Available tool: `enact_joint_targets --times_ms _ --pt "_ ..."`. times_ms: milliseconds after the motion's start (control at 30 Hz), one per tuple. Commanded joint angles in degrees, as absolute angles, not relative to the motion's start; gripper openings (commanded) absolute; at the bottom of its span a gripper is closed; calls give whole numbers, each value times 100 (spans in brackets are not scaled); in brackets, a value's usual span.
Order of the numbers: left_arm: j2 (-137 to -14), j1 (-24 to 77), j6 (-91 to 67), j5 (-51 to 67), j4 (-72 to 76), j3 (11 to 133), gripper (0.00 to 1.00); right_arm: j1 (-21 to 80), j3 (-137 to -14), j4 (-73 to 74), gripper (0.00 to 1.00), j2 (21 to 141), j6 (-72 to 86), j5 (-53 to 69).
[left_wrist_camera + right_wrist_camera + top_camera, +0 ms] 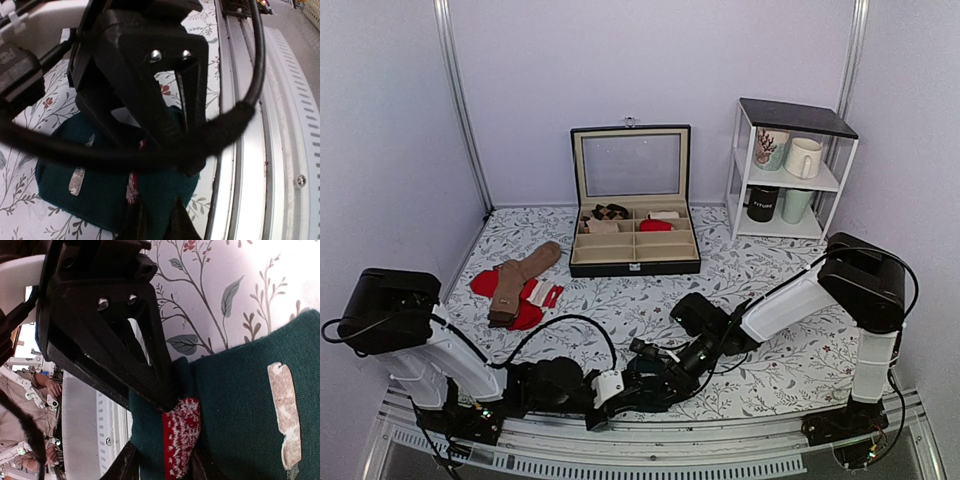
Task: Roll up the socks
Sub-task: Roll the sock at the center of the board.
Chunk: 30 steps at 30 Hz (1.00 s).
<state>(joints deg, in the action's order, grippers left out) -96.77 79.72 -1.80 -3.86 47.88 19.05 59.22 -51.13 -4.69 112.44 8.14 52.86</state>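
The socks (645,388) lie as a folded bundle at the near edge of the worktop (770,340), between both arms. The left fingers (179,227) pinch its fold, probably to keep the roll tight. The right fingers (125,462) stand narrow around a red-patterned patch (181,435); whether they grip it I cannot tell. The pale label (285,410) shows no readable writing.

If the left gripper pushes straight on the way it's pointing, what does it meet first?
The socks: their fabric sits right between the left gripper fingertips. Just beyond, the right gripper faces it head-on, though how close it is remains unclear.
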Motion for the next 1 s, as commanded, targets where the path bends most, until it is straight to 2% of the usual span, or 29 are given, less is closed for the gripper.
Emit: enact_joint_targets --times_ms 0,100,367,533,967 --pt "-9898 7928 -663 129 3902 2168 0 6012 -5006 75 42 11332 772 4084" --pt "-9769 7852 -1054 298 3664 2135 0 6005 -4975 0 54 10883 715 3706" --pt "-9598 7444 -1692 991 3056 2151 0 6196 -4330 -702 55 9277 265 2340" --pt "-9733 7207 -1998 1411 2948 2186 0 7074 -3496 -1652 57 8556 -952 1109" --pt "-10037 6932 -2206 1970 2733 2409 0 7751 -3322 -1633 57 8805 -1594 -225"
